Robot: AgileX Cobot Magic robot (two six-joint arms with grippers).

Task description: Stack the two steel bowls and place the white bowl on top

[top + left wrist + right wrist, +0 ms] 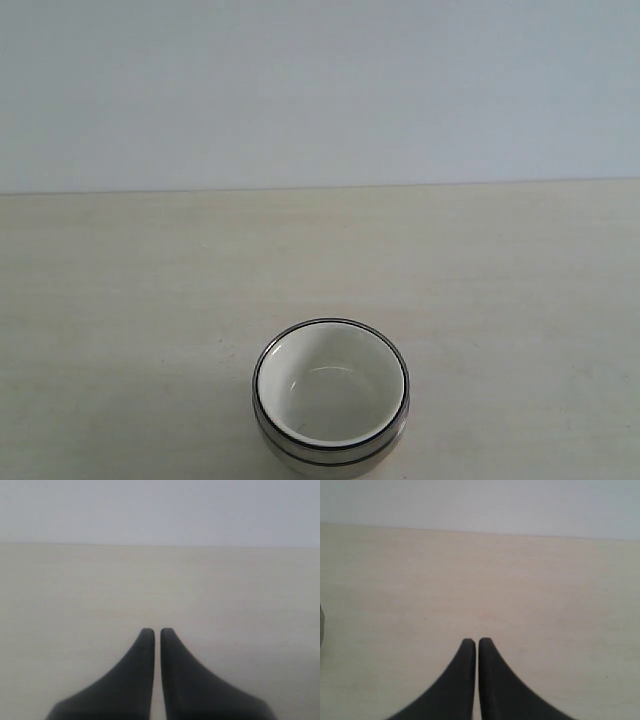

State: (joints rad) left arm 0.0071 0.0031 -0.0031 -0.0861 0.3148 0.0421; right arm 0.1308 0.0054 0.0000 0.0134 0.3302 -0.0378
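Observation:
The white bowl [330,390] sits nested inside the steel bowls [330,458], whose shiny rims show as dark rings around it, near the table's front edge in the exterior view. The stack stands upright. Neither arm appears in the exterior view. My left gripper [157,630] is shut over bare table with nothing between its dark fingers. My right gripper [477,641] is likewise shut and empty. A grey sliver of a steel bowl [321,627] shows at the edge of the right wrist view.
The pale wooden table [150,280] stretches back to a plain light wall [320,90]. Nothing else lies on it around the stack.

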